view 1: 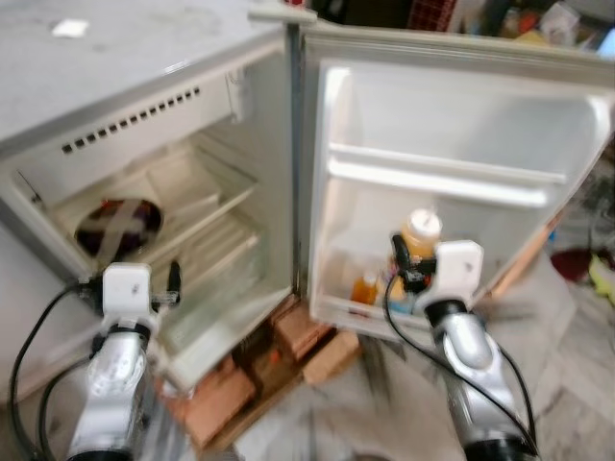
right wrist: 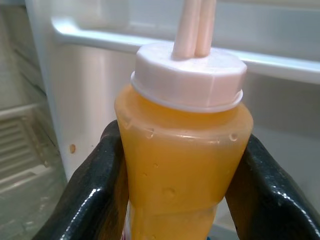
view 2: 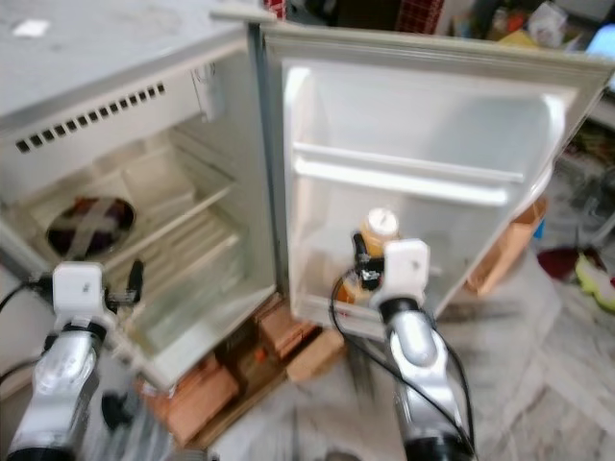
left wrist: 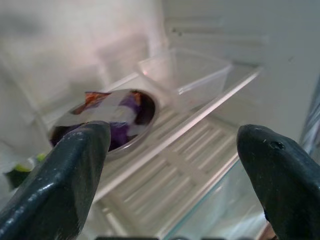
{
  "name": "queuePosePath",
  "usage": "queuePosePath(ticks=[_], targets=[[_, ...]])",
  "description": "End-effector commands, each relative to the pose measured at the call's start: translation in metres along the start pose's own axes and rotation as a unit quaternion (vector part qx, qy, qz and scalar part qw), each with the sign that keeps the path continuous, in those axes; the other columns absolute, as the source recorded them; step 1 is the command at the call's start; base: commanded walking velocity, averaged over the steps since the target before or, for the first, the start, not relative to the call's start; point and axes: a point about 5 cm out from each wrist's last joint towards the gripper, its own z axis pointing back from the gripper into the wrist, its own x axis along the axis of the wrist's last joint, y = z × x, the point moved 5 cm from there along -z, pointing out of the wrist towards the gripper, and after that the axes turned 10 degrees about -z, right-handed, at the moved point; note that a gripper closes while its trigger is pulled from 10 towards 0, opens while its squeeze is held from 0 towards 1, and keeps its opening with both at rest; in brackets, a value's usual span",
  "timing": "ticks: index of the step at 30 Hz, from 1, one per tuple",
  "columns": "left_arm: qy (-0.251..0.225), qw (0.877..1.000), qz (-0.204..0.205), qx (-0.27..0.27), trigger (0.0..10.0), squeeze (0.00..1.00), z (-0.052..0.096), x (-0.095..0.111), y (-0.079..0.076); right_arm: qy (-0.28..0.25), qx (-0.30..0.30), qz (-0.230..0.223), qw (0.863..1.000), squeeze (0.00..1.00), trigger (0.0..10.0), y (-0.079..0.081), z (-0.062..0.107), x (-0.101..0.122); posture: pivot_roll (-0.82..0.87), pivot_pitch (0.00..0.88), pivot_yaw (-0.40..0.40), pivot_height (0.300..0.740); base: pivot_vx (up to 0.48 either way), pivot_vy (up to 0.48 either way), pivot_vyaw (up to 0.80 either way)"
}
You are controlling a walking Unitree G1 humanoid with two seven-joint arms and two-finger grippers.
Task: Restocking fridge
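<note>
Here the right tool (right wrist: 175,200) is clamped on the orange bottle (right wrist: 182,150), its two black fingers (right wrist: 85,195) pressed against either side below the white cap. Just beyond it stands the open fridge door (view 1: 461,125); the bottle is held at the door's lower shelf, with a smaller orange bottle (view 1: 364,287) just beside the tool. The left tool (left wrist: 170,175) has its fingers spread wide, gripping nothing. Past it lie the fridge's ribbed shelf (left wrist: 170,175), then a round dish (left wrist: 107,117) of purple-wrapped food and a clear tray (left wrist: 185,75).
</note>
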Motion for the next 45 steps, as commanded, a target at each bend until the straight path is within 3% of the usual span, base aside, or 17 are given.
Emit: queuePosePath(ticks=[1,13,30,45], targets=[[0.018,1.000,-0.007,0.008,10.0,0.00,0.005,-0.008,0.008,-0.020,0.018,-0.009,1.000,0.00,10.0,0.014,-0.005,0.010,0.03,0.016,-0.035,0.740,0.000,0.000,0.00],[0.034,0.999,0.004,0.023,10.0,0.00,0.006,-0.014,0.017,-0.023,0.027,-0.003,0.999,0.00,10.0,0.016,-0.004,0.012,0.03,0.022,-0.035,0.740,0.000,0.000,0.36],[0.029,1.000,-0.002,0.002,10.0,0.00,0.004,-0.011,0.007,-0.023,0.024,-0.021,0.999,0.00,10.0,0.018,-0.007,0.012,0.03,0.040,-0.032,0.740,0.000,0.000,0.00],[0.028,1.000,0.000,0.001,10.0,0.00,0.004,-0.010,0.004,-0.018,0.029,-0.023,0.999,0.00,10.0,0.021,-0.007,0.011,0.02,0.047,-0.034,0.643,0.000,0.000,0.00]])
